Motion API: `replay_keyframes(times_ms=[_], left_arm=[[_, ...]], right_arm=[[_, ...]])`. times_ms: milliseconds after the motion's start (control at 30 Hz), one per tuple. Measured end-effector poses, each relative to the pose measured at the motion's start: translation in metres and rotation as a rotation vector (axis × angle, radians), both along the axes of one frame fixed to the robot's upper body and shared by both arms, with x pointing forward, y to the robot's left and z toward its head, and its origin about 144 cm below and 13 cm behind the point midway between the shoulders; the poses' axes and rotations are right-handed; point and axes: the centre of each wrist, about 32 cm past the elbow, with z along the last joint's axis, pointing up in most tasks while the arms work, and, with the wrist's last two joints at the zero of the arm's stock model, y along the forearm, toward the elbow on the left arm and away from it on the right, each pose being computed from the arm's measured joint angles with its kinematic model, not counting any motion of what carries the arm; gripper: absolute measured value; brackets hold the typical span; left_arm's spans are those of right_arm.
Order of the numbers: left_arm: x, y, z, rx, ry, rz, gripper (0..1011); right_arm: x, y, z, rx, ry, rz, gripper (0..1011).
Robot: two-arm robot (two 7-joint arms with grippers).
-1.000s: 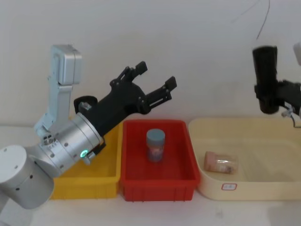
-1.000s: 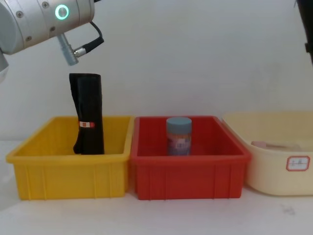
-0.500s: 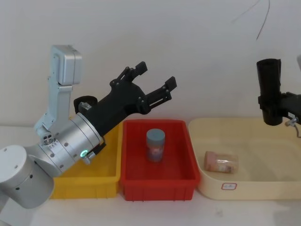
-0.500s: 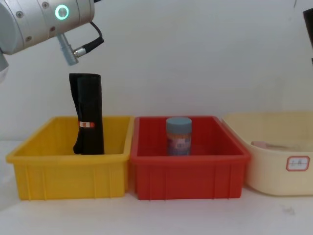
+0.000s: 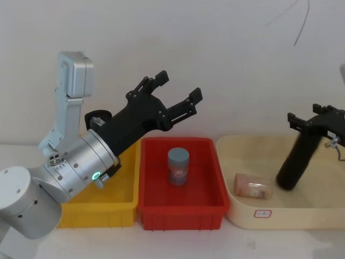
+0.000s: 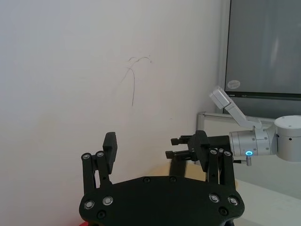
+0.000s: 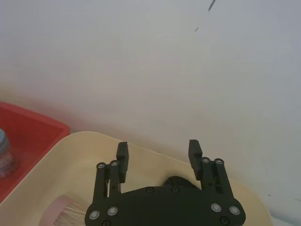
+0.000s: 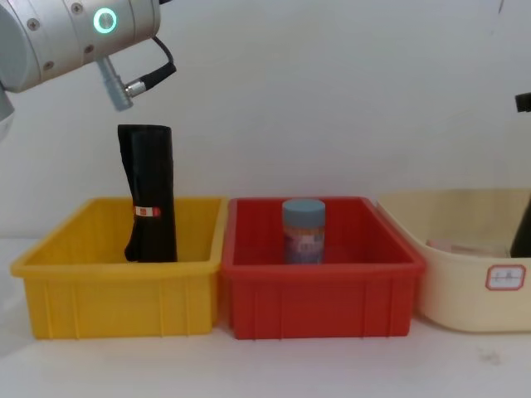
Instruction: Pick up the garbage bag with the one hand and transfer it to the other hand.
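Observation:
The garbage bag, a plain black roll, leans at a slant inside the cream tub, its lower end on the tub floor; a sliver of the garbage bag shows at the chest view's right edge. My right gripper hovers open just over its top end, and in the right wrist view the right gripper has its fingers spread wide with the roll's top below them. My left gripper is open and raised over the yellow and red bins, pointing right, empty; it is seen again as the left gripper.
A second black roll with a red-and-white label stands in the yellow bin. The red bin holds a blue-lidded jar. A pink-lidded jar lies in the cream tub. A white wall is close behind.
The roll, held upright and high in the right gripper before, has dropped into the cream tub and now leans there. The right gripper has opened. The left arm has not moved.

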Motion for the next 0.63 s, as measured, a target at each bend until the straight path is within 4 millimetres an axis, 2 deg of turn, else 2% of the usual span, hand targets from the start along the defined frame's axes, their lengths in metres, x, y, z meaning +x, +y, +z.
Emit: replay_keyframes(times_ms=[333,633], left_arm=[[0.0000,0.0000,0.0000,0.000,0.000,0.000,1001],[0.0000,0.0000,0.0000,0.000,0.000,0.000,1001]], right_arm=[[-0.0033,0.0017,0.0002,0.006,-0.001,0.009,998],[-0.0046,0.0022,0.0003,0.008,-0.001,0.012,1001]])
